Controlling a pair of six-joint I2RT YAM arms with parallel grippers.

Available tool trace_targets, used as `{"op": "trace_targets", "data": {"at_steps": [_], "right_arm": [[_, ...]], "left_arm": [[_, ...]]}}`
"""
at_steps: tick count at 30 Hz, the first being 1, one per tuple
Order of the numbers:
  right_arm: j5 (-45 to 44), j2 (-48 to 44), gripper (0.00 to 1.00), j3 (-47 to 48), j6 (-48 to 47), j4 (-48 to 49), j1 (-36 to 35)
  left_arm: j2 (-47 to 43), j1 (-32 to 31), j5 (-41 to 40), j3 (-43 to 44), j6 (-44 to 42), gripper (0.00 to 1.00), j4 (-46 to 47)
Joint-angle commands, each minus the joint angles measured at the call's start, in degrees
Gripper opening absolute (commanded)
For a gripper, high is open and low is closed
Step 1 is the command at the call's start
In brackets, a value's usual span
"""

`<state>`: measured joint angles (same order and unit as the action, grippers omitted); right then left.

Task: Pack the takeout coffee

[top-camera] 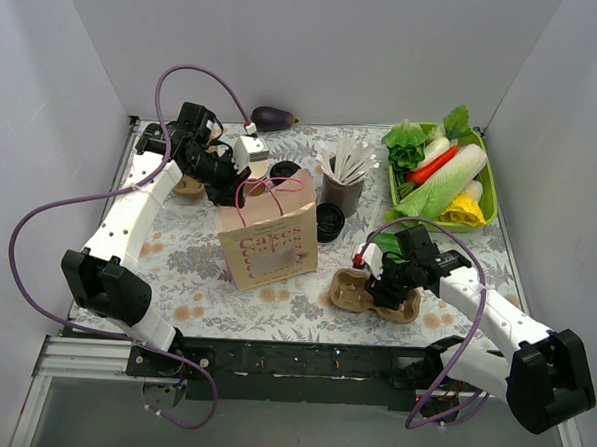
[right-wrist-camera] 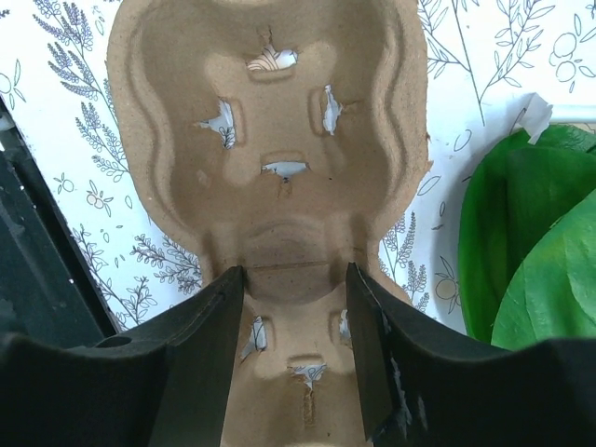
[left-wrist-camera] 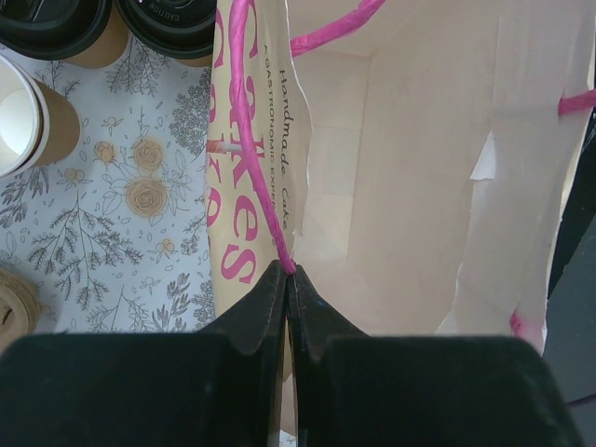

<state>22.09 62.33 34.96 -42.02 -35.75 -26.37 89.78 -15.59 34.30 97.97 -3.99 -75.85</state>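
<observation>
Two arms reach over the flowered desk in the top view. Your left gripper (top-camera: 235,183) is at the top of the bag (top-camera: 268,240), which stands upright in the middle of the desk. One coffee (top-camera: 284,172) with its black lid stands just behind the bag, toward the far edge. A second black lid (top-camera: 329,222) is just at the bag's right side. Your right gripper (top-camera: 381,280) hangs over the carrier (top-camera: 350,289), close to the near edge, right of the middle.

From the left wrist, the jaws are clenched on the pink handle (left-wrist-camera: 247,140) at the bag's open mouth. Two lidded cups show at the top left. An open cup (left-wrist-camera: 28,112), white inside, stands near them on the desk.

From the right wrist, the jaws are released, with one finger (right-wrist-camera: 219,326) on each side of the carrier's narrow middle. You cannot tell if they touch it. A green leaf (right-wrist-camera: 540,270) lies just right of the carrier.
</observation>
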Motion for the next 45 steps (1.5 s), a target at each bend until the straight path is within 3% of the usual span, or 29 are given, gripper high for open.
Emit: {"op": "trace_targets", "data": {"at_steps": [1,6,11,14,19,20,24,31,34,37,38,41,42,45], "right_arm": [[-0.38,-0.54,0.55,-0.86,0.01,1.65,-0.08],[1.11,-0.98,0.39,2.73,-2.27,-3.61,0.0],[6.29,-2.56,0.28,13.25,-8.85,-17.93,-0.08],[11.83,-2.65,0.02,22.56,-9.92,-26.18,-0.08],[17.98,1.91,0.01,42.0,-5.72,-33.51,-0.08],[18.6,2.88,0.01,49.08,-4.23,-32.99,0.0],[21.15,7.97,0.01,61.5,6.39,-25.29,-0.08],[33.52,16.06,0.01,71.89,21.43,-9.28,-0.17],[36.0,20.37,0.01,75.41,22.77,-6.45,-0.52],[38.73,23.71,0.01,76.92,25.58,-4.07,-1.14],[39.34,24.24,0.01,77.27,26.63,-2.68,-1.57],[41.28,25.39,0.01,76.06,27.25,-1.26,-3.95],[42.07,25.74,0.01,75.44,27.34,-0.82,-5.08],[42.34,25.22,0.01,70.89,28.21,2.77,-7.02]], "left_arm": [[-0.92,-0.31,-0.91,-0.77,0.56,0.0,-2.81],[-1.36,-0.31,-1.17,-0.77,0.21,0.0,-2.89],[-1.1,-0.4,0.49,0.2,-0.58,0.0,-3.07],[-1.09,-0.31,2.78,0.46,-0.49,0.0,-3.16],[-2.85,-0.4,6.47,-0.68,-1.19,0.0,-3.25],[-3.29,-0.31,7.17,-0.5,-1.37,0.0,-3.16],[-4.17,-0.4,11.74,-1.02,-1.2,0.0,-3.16],[-3.2,-1.63,16.58,-1.91,1.61,0.0,-3.16],[-3.29,-1.72,18.34,-1.91,2.49,0.02,-3.07],[-3.38,-1.72,18.96,-2.17,5.99,0.24,-1.67],[-3.9,-1.72,18.61,-2.26,6.88,0.41,-0.27],[-4.96,-1.54,14.58,-1.56,12.85,0.61,4.64],[-5.66,-1.46,12.91,-1.12,16.17,0.78,6.84],[-6.8,0.47,10.17,2.13,24.28,0.91,11.86]]}}
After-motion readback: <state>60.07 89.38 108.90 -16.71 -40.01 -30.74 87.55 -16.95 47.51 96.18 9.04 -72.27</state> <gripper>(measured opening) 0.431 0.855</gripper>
